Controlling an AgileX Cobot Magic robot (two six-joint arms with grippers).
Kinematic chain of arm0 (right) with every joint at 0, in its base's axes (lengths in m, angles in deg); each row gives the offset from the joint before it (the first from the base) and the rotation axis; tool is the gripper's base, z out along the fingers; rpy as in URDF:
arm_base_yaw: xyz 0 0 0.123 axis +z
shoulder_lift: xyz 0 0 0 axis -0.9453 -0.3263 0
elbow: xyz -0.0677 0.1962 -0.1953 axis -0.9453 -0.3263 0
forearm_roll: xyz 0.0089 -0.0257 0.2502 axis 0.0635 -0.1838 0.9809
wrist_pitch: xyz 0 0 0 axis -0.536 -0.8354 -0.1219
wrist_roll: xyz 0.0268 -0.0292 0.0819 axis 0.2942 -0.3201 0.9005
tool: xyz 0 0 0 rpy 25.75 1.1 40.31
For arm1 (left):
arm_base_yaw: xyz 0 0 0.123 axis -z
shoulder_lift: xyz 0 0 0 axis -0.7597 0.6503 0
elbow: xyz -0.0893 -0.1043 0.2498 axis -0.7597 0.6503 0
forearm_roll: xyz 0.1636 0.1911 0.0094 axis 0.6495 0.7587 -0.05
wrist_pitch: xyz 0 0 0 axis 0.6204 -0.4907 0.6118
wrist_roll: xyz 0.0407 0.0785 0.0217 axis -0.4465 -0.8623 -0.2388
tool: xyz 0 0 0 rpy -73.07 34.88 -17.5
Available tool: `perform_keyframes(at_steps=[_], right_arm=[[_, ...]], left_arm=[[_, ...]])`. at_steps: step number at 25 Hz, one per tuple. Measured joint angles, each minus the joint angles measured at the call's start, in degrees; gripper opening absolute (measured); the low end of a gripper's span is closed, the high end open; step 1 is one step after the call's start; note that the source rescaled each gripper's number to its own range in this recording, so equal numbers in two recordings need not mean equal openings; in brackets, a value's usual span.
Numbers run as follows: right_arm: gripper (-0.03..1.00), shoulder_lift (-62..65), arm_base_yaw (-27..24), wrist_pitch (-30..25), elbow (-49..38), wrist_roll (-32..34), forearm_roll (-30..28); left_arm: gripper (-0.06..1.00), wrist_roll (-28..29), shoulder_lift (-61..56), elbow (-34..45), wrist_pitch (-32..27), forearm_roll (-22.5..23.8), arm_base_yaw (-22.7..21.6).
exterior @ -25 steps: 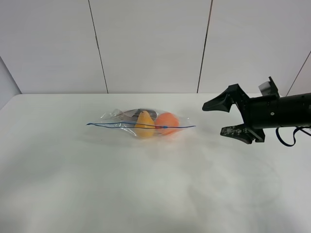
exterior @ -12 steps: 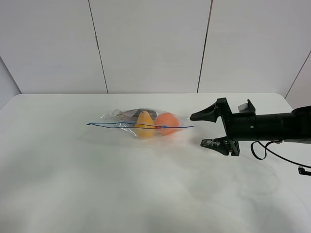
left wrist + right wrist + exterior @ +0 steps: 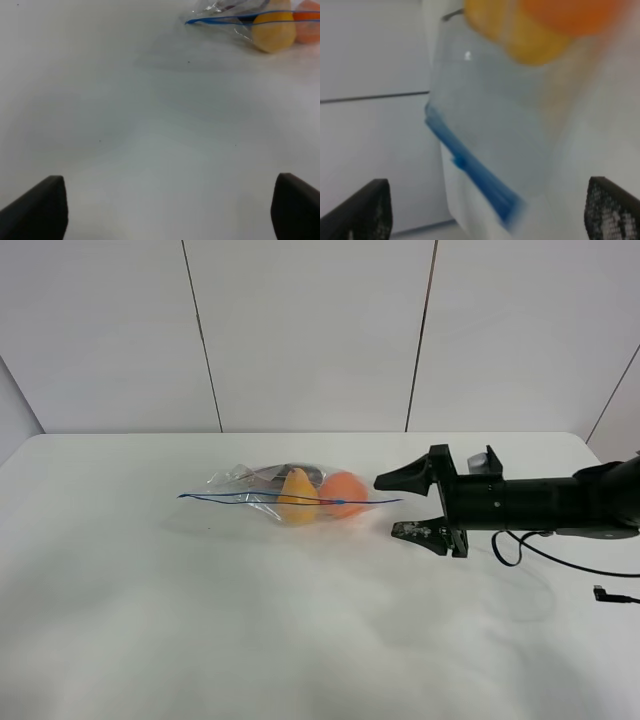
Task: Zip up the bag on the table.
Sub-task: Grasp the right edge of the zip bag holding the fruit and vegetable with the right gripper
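Observation:
The clear bag lies on the white table, its thin blue zip line running left to right. A yellow pear, an orange fruit and a dark item show through it. My right gripper is open, turned on its side, its jaws at the bag's right corner. In the right wrist view the bag takes up the middle and top, blurred, with the zip line between the open fingers. My left gripper is open over bare table, far from the bag.
A white panelled wall stands behind the table. The right arm's black cable trails on the table at the right. The left arm is out of the high view.
My right gripper has moved left and down, from well right of the bag to its right corner. It stays open. The bag has not moved.

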Motion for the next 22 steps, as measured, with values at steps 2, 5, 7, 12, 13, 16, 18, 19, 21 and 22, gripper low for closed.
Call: perform_keyframes(at_steps=[2,5,7,12,13,16,18,19,21,22], right_arm=[[0.88,-1.05,2.1,0.28,3.05,0.92,0.06],[0.88,-1.31,3.84,2.99,6.26,3.56,0.11],[0.88,-1.31,3.9,4.24,6.95,4.98,0.21],[0.85,-1.31,3.9,5.93,7.03,6.46,-0.44],[0.83,-1.31,3.9,6.28,7.03,7.02,-1.15],[0.82,-1.31,3.9,7.72,7.03,8.36,-3.38],[0.81,-1.31,3.9,8.65,7.03,8.85,-3.97],[0.81,-1.31,3.9,8.85,7.03,9.02,-4.06],[0.78,-1.31,3.9,9.27,7.03,9.08,-4.15],[0.73,-1.31,3.9,9.33,7.03,9.14,-4.22]], left_arm=[[1.0,0.0,0.0,0.0,0.0,0.0,0.0],[1.0,0.0,0.0,0.0,0.0,0.0,0.0],[1.0,0.0,0.0,0.0,0.0,0.0,0.0],[1.0,0.0,0.0,0.0,0.0,0.0,0.0],[1.0,0.0,0.0,0.0,0.0,0.0,0.0],[1.0,0.0,0.0,0.0,0.0,0.0,0.0],[1.0,0.0,0.0,0.0,0.0,0.0,0.0],[1.0,0.0,0.0,0.0,0.0,0.0,0.0],[1.0,0.0,0.0,0.0,0.0,0.0,0.0],[1.0,0.0,0.0,0.0,0.0,0.0,0.0]])
